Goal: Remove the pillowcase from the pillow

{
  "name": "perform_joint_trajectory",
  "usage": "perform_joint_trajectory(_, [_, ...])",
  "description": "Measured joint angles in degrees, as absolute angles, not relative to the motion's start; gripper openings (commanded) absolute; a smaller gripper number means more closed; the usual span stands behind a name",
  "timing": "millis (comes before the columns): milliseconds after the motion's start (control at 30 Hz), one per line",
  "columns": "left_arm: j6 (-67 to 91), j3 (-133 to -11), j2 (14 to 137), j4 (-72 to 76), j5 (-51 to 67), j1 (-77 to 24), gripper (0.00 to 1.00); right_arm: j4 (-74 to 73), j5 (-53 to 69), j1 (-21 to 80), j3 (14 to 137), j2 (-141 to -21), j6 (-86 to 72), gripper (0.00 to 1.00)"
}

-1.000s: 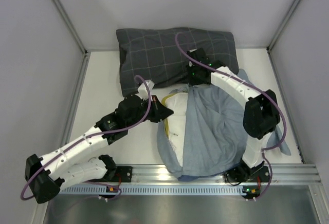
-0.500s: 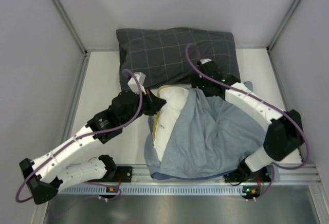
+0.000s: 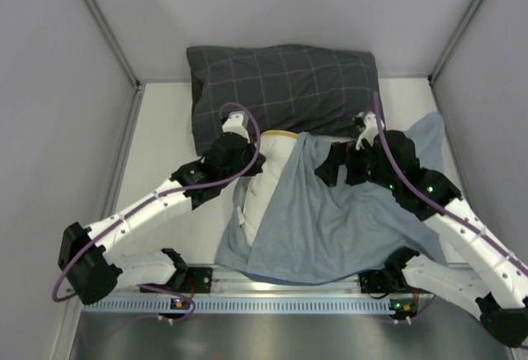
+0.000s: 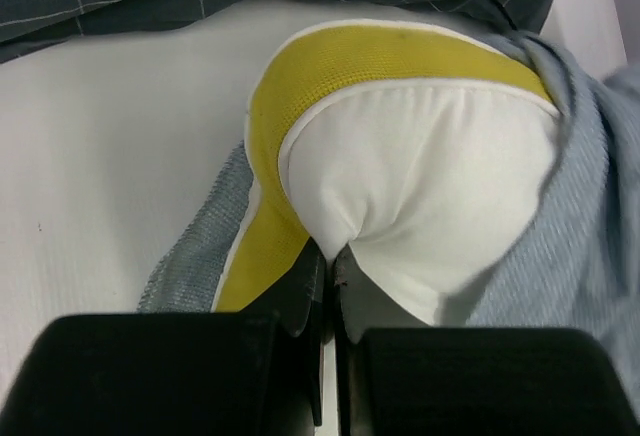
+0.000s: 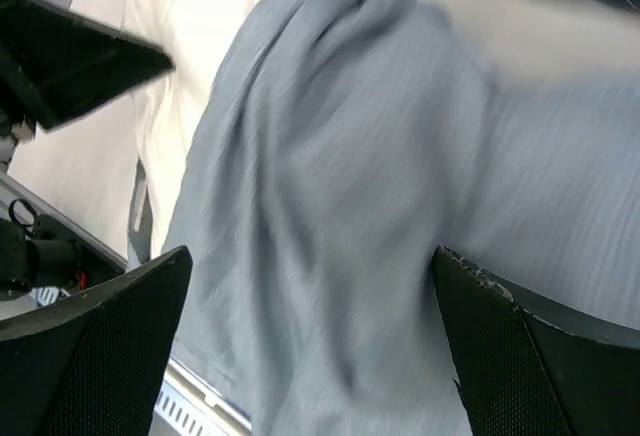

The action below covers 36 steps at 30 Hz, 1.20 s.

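The white pillow point(image 3: 266, 180) with its yellow piping point(image 3: 280, 135) lies mid-table, its far left end bare. The blue-grey pillowcase point(image 3: 330, 228) still drapes over the rest of it, down to the near rail. My left gripper point(image 3: 250, 164) is shut on a pinch of the pillow's white cloth point(image 4: 420, 176), right beside the yellow band point(image 4: 300, 86). My right gripper point(image 3: 326, 170) hovers over the pillowcase point(image 5: 380, 206) with its jaws wide apart and nothing between them. The right wrist view is blurred; a strip of pillow point(image 5: 180, 46) shows at its upper left.
A dark grey checked pillow point(image 3: 280, 87) lies along the back wall, touching the white pillow's far end. Grey walls close in the left and right sides. A metal rail point(image 3: 289, 294) runs along the near edge by the arm bases.
My right gripper has opened, let go of the pillowcase and drawn back toward the near right. The case has dropped flatter. My left gripper has pulled the pillow's end toward the back.
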<state>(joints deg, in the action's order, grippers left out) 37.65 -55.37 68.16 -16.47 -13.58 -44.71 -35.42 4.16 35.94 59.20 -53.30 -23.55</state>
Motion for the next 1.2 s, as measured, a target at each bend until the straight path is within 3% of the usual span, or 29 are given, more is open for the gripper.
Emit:
perform_joint_trajectory(267, [37.6, -54.4, 67.2, -16.5, -14.6, -44.5, 0.0, -39.6, 3.2, 36.4, 58.5, -41.9, -25.8, 0.99])
perform_joint_trajectory(567, [38.3, -55.2, 62.0, -19.0, -14.6, -44.4, 0.0, -33.5, 13.5, 36.9, 37.8, -52.9, -30.6, 0.99])
perform_joint_trajectory(700, [39.2, -55.5, 58.2, -21.0, -13.2, -44.6, 0.0, -28.4, 14.5, 37.1, 35.7, -57.5, -32.2, 0.99])
perform_joint_trajectory(833, [40.8, -55.5, 53.5, -21.6, -12.0, -44.5, 0.0, -25.0, 14.7, 37.4, 42.2, -67.5, -32.6, 1.0])
perform_joint_trajectory(1100, [43.1, -52.5, 47.0, -21.6, -13.3, -43.6, 0.0, -23.9, 13.4, 37.9, 69.4, -94.8, -29.1, 0.99])
perform_joint_trajectory(1200, [43.3, -52.2, 47.0, -21.6, -14.7, -43.3, 0.0, -26.1, 10.5, 38.5, 73.8, -97.4, -27.3, 0.99])
